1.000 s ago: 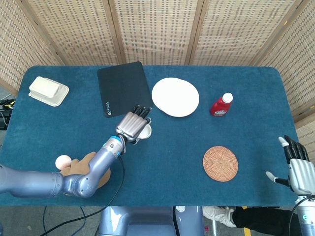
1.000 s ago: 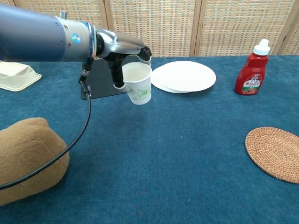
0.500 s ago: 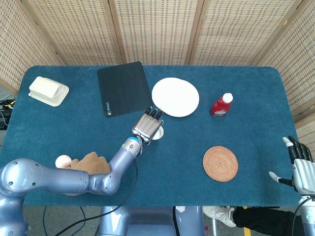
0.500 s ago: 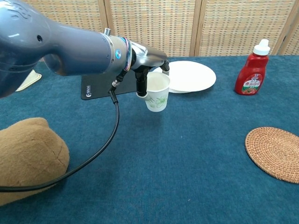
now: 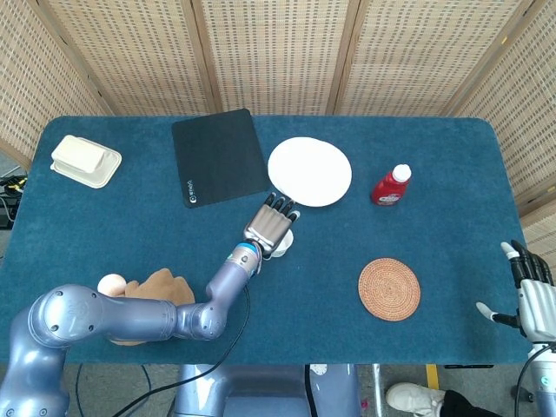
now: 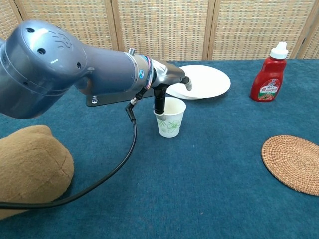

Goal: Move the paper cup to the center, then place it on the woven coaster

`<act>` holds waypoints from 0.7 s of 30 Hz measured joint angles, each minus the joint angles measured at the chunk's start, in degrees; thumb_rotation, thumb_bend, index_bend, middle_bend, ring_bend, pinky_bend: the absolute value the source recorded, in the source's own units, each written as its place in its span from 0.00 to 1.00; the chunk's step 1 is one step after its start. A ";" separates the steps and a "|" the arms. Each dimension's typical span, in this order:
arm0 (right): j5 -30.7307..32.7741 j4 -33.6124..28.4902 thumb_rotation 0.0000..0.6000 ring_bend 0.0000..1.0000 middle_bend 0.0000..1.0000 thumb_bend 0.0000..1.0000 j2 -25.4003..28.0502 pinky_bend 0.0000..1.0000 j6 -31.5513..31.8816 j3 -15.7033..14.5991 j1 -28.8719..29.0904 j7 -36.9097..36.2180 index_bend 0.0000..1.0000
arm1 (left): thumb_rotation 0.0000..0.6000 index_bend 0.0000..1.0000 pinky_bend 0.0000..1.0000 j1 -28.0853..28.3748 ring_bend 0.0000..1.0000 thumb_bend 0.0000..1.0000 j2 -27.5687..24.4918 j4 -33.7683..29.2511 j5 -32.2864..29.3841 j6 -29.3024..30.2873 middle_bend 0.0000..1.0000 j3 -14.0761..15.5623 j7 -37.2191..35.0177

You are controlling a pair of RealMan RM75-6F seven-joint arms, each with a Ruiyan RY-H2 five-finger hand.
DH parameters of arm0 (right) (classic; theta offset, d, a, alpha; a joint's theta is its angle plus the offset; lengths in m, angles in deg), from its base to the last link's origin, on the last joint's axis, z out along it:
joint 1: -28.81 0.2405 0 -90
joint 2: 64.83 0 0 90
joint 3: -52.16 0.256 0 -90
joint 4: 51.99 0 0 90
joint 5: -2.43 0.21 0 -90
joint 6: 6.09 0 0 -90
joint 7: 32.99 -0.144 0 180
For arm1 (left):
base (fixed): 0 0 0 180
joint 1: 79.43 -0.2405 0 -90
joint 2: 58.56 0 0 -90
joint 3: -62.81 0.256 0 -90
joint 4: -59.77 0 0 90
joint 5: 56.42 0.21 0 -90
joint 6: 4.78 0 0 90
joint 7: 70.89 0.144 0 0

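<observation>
One paper cup [image 6: 170,117] is held upright at bench [image 6: 209,189] centre, rim clamped by left hand [image 5: 268,228] fingers [image 6: 159,102]. Woven coaster [image 5: 389,288] lies rightward, nearer the spread, empty right hand [image 5: 528,295].

Table [image 5: 452,174]: deep teal-blue cloth. Paper cup [image 6: 170,119]: white with a faint green leaf print. Woven coaster [image 5: 389,288]: tan-orange, concentric ring weave. Plate [image 5: 309,171]: plain white. Mat [image 5: 219,156], far left of the plate: black with a small white mark. Bottle [image 5: 391,186]: red, white cap, white label. Container [image 5: 85,161], far left: cream. Left hand [image 5: 269,228]: grey-silver, dark fingers. Screens [image 5: 278,52] behind: beige lattice.
</observation>
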 measured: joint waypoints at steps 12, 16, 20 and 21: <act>-0.74 -0.47 1.00 0.00 0.00 0.02 -0.05 0.00 0.30 -0.18 0.05 0.95 0.00 | 1.00 0.00 0.00 -3.44 0.00 0.11 -5.03 -5.94 5.06 2.63 0.00 -0.46 -5.04; -1.12 -0.89 1.00 0.00 0.00 0.02 -0.03 0.00 0.69 -0.24 0.01 1.42 0.00 | 1.00 0.00 0.00 -6.57 0.00 0.10 -9.86 -11.95 9.62 4.62 0.00 -0.45 -8.57; -1.50 -1.33 1.00 0.00 0.00 0.02 0.02 0.00 1.05 -0.33 -0.06 1.90 0.00 | 1.00 0.00 0.00 -11.33 0.00 0.10 -15.99 -18.47 15.94 7.69 0.00 0.30 -13.02; -1.63 -1.41 1.00 0.00 0.00 0.02 0.03 0.00 1.14 -0.36 -0.07 2.04 0.00 | 1.00 0.00 0.00 -13.08 0.00 0.10 -17.89 -20.19 18.11 8.89 0.00 0.65 -14.60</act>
